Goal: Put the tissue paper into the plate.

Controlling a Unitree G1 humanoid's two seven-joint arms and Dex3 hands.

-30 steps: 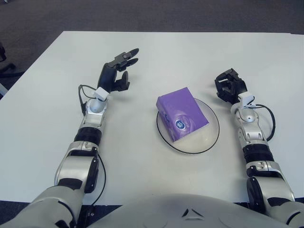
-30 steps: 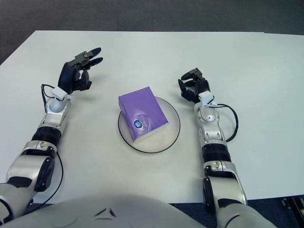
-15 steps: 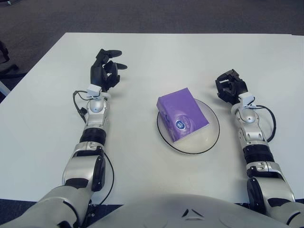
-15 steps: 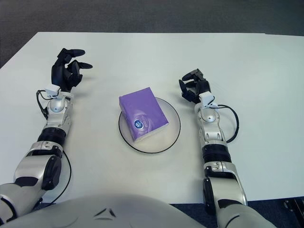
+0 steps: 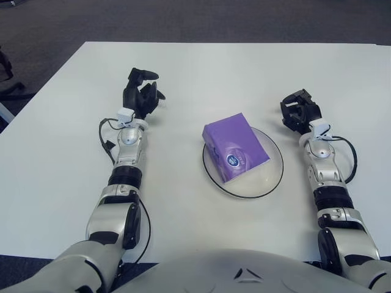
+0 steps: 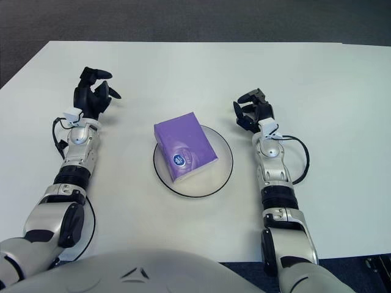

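The white table (image 5: pixel 73 183) is seen with the clear glass plate (image 5: pixel 273 177) at its middle, and the purple tissue pack (image 5: pixel 235 147) is lying in that plate, its far corner reaching a little past the rim. Nothing else is held by the plate.

Over the last second the left hand (image 5: pixel 142 94) has stayed at about the same distance from the plate; its fingers, stretched out a second ago, are now loosely curled on nothing. It is shown well apart from the pack, to the left of it. The right hand (image 5: pixel 298 111) has barely shifted and is shown just beside the plate's right rim, its fingers bent inward and empty.

From this, the task is judged to be complete: the pack has been released in the plate, and neither hand is touching it.
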